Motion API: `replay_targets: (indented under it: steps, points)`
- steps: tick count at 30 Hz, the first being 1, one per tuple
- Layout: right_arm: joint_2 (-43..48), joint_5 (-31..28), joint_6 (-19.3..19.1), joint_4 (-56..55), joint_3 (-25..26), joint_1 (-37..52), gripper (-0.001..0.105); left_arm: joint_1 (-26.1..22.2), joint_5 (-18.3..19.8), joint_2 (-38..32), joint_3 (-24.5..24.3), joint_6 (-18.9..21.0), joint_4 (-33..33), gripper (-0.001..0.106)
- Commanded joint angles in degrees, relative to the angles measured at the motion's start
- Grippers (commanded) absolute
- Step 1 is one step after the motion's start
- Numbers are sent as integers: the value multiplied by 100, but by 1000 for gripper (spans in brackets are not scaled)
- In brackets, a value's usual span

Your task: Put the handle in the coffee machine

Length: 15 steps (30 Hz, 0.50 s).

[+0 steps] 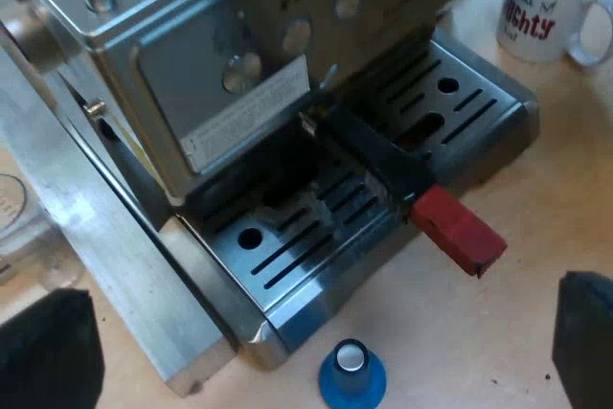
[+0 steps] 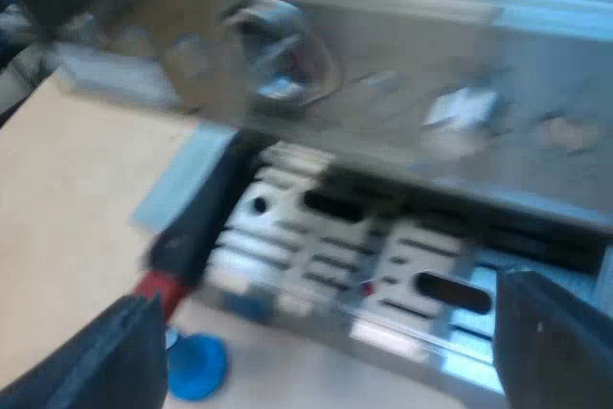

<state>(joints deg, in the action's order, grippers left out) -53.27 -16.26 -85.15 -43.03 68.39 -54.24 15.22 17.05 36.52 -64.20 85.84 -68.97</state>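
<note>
The espresso machine [image 1: 239,35] stands close in the left wrist view. The holder's dark handle [image 1: 378,160] sticks out from under the machine's front, over the drip tray [image 1: 287,256], and ends in red [image 1: 458,232]. My left gripper [image 1: 321,299] hangs open above the table before the tray, holding nothing. In the right wrist view the handle [image 2: 206,213] slants out of the machine [image 2: 402,102] with its red end [image 2: 158,286] past the drip tray [image 2: 383,275]. My right gripper [image 2: 335,323] is open in front of that tray and apart from the handle.
A blue tamper [image 1: 351,374] stands on the wooden table just before the drip tray, and it is near the handle's red end [image 2: 196,366]. A white mug [image 1: 551,2] with red lettering stands beside the machine. A measuring glass [image 1: 19,227] sits by its other side.
</note>
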Motion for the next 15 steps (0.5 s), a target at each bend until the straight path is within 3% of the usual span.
replay_targets:
  steps: [1,6,10,15]
  points:
    - [54,471,-90,-278,194,632,71,-222,-13,-22,-170,66,24,97]
    - [88,1055,-234,-426,232,1588,71,-724,33,-22,-169,66,36,97]
    - [103,1145,-386,-644,232,2161,71,-1166,83,-22,-169,66,36,97]
    - [217,1224,-914,-989,232,2819,71,-1495,205,-22,-169,66,36,97]
